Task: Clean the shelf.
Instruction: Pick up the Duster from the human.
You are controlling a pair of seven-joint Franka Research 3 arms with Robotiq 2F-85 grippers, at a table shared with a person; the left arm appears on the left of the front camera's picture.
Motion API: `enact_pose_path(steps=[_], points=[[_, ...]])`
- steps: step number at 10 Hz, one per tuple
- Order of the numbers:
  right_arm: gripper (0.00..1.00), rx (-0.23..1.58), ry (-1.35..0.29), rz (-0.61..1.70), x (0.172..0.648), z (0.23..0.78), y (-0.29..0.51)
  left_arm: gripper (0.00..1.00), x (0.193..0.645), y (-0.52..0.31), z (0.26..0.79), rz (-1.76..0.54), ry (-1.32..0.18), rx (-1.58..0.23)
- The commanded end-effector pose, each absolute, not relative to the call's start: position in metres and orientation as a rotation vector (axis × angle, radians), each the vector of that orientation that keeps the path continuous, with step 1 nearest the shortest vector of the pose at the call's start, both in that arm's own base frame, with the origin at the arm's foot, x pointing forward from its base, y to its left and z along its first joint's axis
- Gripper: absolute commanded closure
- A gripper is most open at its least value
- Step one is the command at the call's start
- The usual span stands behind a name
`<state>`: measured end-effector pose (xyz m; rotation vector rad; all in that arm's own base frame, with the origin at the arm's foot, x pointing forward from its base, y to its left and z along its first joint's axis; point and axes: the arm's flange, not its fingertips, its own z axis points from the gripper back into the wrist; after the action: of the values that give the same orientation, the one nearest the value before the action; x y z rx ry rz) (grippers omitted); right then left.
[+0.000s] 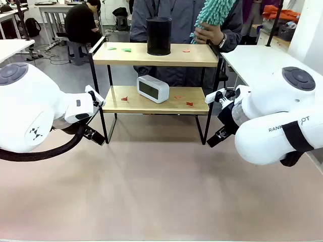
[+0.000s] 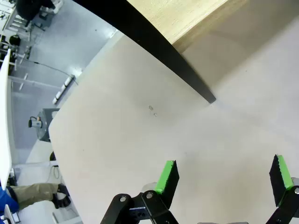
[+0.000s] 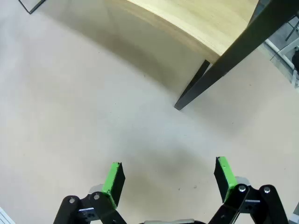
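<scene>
Left pincer and right pincer both apart, holding nothing, low over table. Far shelf carries black cylinder, clock, red and green scraps.

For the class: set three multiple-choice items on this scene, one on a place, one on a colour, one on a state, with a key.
1. Where on the shelf does the white clock stand? A top board. B lower board. C the floor.
2. What colour is the duster in the person's hand? A yellow. B teal. C red.
3. How do the left pincer and right pincer stand? A open, empty. B shut on a cloth. C shut on the clock.
Key: 1 B, it sits one board below the black cylinder; 2 B, its fringe is teal; 3 A, the green pads stand wide apart with nothing between.
</scene>
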<state>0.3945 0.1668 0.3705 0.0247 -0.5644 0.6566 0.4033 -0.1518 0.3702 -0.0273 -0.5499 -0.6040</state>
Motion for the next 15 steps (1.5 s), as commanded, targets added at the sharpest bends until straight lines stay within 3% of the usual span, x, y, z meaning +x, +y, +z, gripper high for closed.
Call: enact_pose_path(steps=[1,10,11,12,13,15], points=[[0.00,0.025,-0.565,0.657,0.395,0.371,0.167,0.00,0.403,-0.152,0.370,-0.604,-0.550,-0.027],[0.00,0.024,-0.564,0.657,0.394,0.371,0.167,0.00,0.403,-0.153,0.370,-0.606,-0.550,-0.027],[0.00,0.034,-0.400,0.705,0.362,0.398,0.153,0.00,0.366,-0.140,0.398,-0.765,-0.461,-0.008],[0.00,0.111,-0.403,0.571,0.331,0.437,0.118,0.00,0.336,-0.106,0.426,-0.850,-0.431,-0.153],[0.00,0.376,-0.480,0.455,0.314,0.472,0.073,0.00,0.322,-0.076,0.454,-0.777,-0.528,-0.357],[0.00,0.783,-0.601,0.131,0.290,0.507,-0.019,0.00,0.298,-0.013,0.492,-0.579,-0.713,-0.568]])
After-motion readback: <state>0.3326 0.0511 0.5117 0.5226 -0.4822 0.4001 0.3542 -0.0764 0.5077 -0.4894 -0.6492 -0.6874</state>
